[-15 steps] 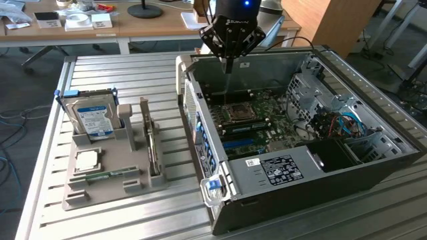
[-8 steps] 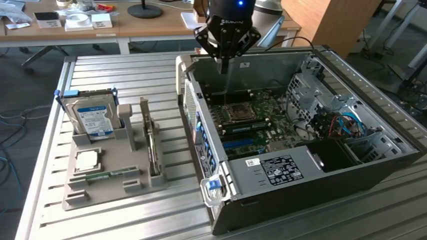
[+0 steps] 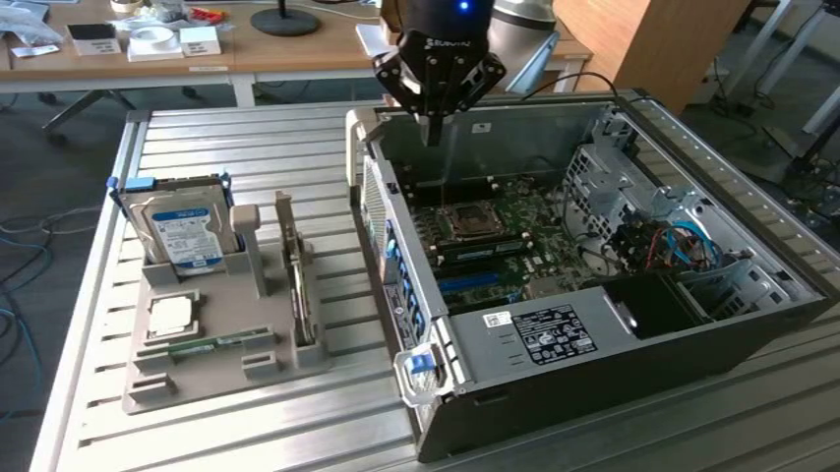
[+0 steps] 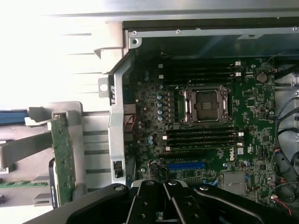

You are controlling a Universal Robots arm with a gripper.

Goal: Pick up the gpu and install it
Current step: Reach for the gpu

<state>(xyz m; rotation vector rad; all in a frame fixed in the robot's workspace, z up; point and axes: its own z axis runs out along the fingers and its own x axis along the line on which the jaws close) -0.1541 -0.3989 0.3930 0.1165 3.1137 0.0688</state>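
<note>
Nearest lens: gripper (image 4: 163,187), jaws pinched together, empty, above computer case (image 3: 630,393), upper centre of exterior view. Target gpu (image 3: 302,295) upright in grey holder (image 3: 197,379), left of centre, well apart. Grasp should square jaws to card's thin edge.

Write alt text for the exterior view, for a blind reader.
A robot gripper, shut and empty, hovers over the open computer case. The gpu stands on edge in a grey holder at the exterior view's left, beside a hard drive.
</note>
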